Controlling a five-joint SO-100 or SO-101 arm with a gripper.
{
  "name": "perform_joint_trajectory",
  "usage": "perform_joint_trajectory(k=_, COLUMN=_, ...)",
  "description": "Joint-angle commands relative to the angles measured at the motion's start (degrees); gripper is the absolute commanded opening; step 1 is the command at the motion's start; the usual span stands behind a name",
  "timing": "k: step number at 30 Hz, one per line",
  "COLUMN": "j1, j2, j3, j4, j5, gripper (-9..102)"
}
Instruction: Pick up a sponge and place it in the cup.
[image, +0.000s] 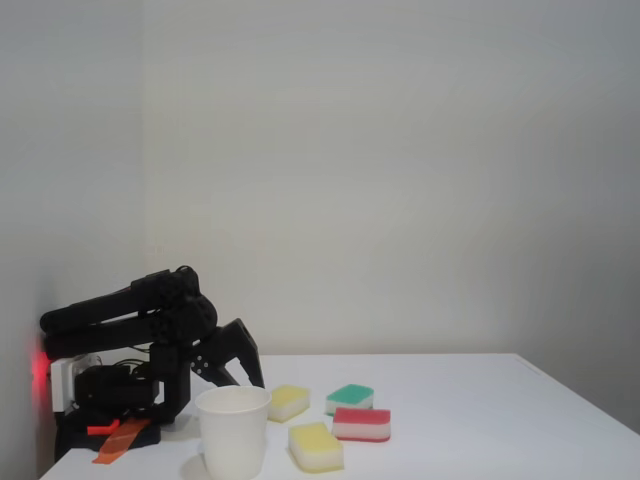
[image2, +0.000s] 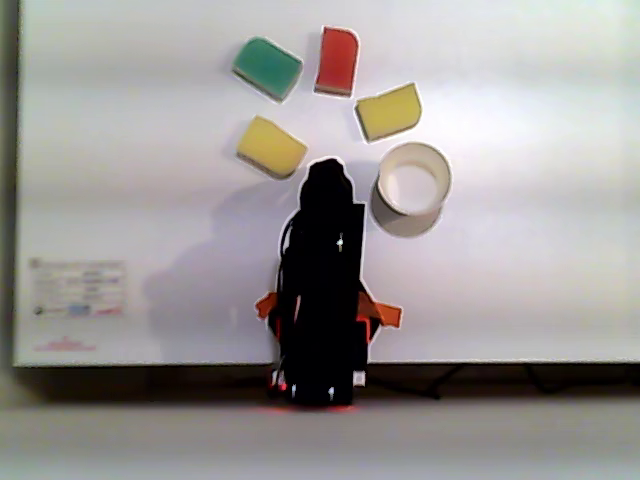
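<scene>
Four sponges and the white paper cup (image2: 410, 187) lie in an arc around the gripper's end; lower-left counter label (image2: 80, 290) unreadable; jaws' state cannot be told.

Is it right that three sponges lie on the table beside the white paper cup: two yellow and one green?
Not quite: the other view shows four sponges. A red sponge lies between the green sponge and one yellow sponge; another yellow sponge and the white paper cup are there.
</scene>
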Motion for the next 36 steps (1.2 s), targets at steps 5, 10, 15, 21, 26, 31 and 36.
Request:
perform_joint_trajectory(k=5, j1=0.18, j2=-0.09, j3=0.09, j4=4.22, j5=-0.79, gripper=0)
perform_joint_trajectory(k=10, j1=0.18, j2=-0.09, j3=0.09, j4=4.22, j5=-0.79, gripper=0)
perform_joint_trajectory(k=15, j1=0.18, j2=-0.09, j3=0.09, j4=4.22, j5=-0.79, gripper=0)
perform_joint_trajectory(k=21, j1=0.18, j2=-0.09, j3=0.09, j4=4.22, j5=-0.79, gripper=0)
perform_joint_trajectory(k=26, j1=0.26, j2=-0.09, j3=0.09, j4=4.22, j5=-0.79, gripper=0)
perform_joint_trajectory(k=31, j1=0.26, j2=-0.09, j3=0.09, j4=4.22, j5=-0.79, gripper=0)
perform_joint_trajectory(k=36, j1=1.05, j2=-0.09, j3=0.09, j4=4.22, j5=-0.79, gripper=0)
